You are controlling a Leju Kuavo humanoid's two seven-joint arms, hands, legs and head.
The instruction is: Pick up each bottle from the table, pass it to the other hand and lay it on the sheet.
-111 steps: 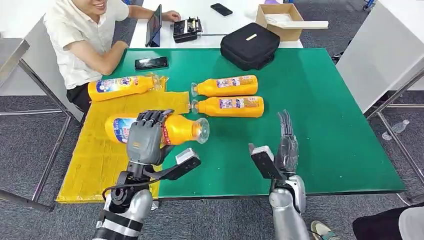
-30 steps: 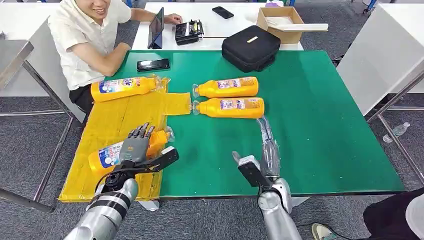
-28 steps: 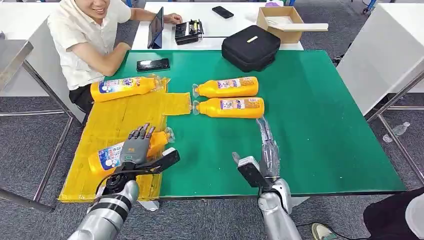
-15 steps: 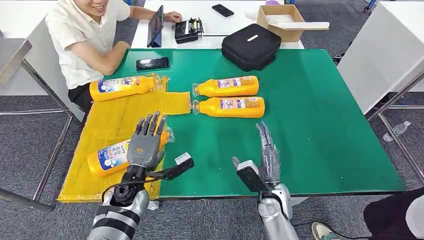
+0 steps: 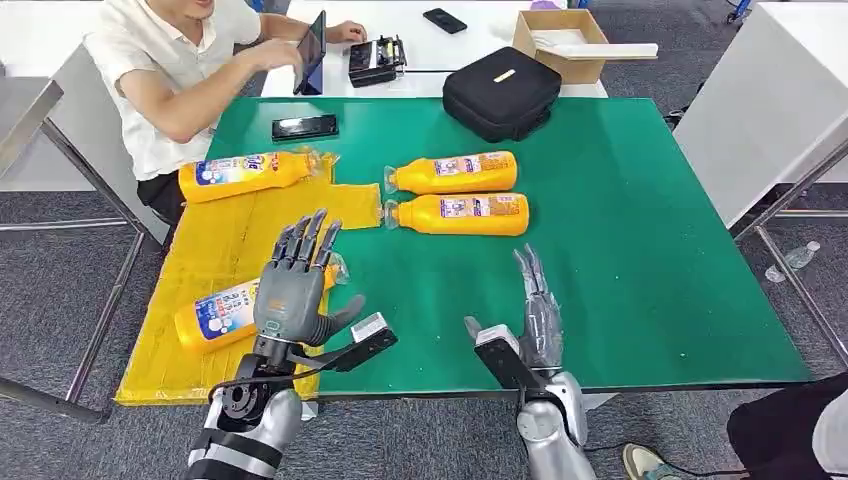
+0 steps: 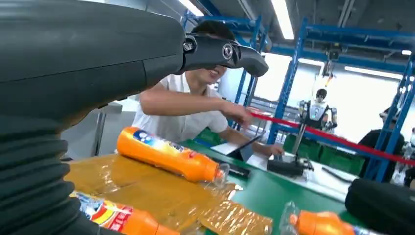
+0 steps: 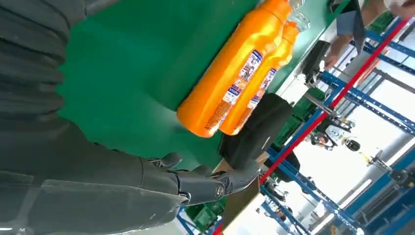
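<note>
An orange bottle [image 5: 213,313] lies on the yellow sheet [image 5: 235,235] near its front, label toward me. My left hand [image 5: 294,284] hovers just above its neck end, fingers spread, holding nothing. A second bottle [image 5: 243,175] lies at the sheet's far edge; the left wrist view shows it too [image 6: 167,157]. Two more bottles [image 5: 454,172] [image 5: 462,214] lie side by side on the green table, caps toward the sheet. My right hand [image 5: 536,308] stands near the table's front edge, fingers straight and empty, short of the nearer bottle [image 7: 229,85].
A black bag [image 5: 499,90] and a phone [image 5: 302,127] lie at the table's far side. Beyond are a cardboard box [image 5: 563,40] and a tablet. A person [image 5: 170,80] sits at the far left corner, reaching for the tablet. The green table's right half [image 5: 660,250] is bare.
My left hand has let go of the near bottle on the sheet and risen with its fingers spread. The right hand has moved a little left and down. The person's arm has reached toward the tablet.
</note>
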